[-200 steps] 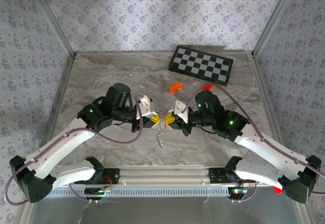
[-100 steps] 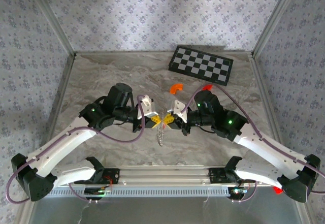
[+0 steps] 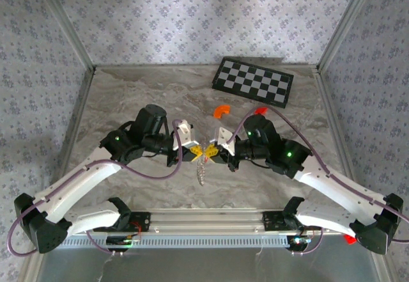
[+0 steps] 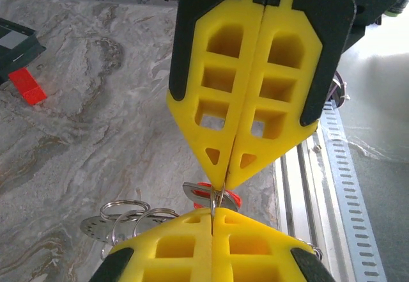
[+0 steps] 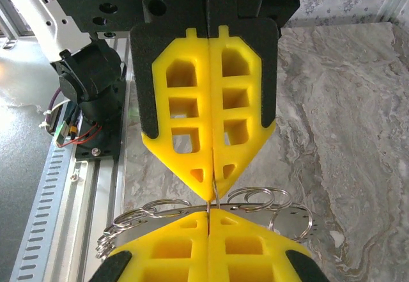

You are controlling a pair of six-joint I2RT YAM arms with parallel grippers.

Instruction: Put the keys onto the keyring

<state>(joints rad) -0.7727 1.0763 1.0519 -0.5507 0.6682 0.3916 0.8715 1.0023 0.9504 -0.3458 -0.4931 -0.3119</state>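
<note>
My left gripper and right gripper meet tip to tip above the table's near middle. Both are shut on the same thin wire ring of the keyring, whose silvery bunch hangs below them. In the left wrist view, my left gripper pinches the wire from below and the right gripper from above. A key, red-headed with a silvery slotted part, sits at the wire between the two tips. In the right wrist view, several split rings of the keyring fan out behind my right gripper.
A black-and-white checkered board lies at the back right. An orange arc piece and a small red piece lie in front of it. A red brick lies on the marble. The metal rail runs along the near edge.
Both grippers have edged a little closer, and their yellow tips now touch. The hanging keyring has barely moved.
</note>
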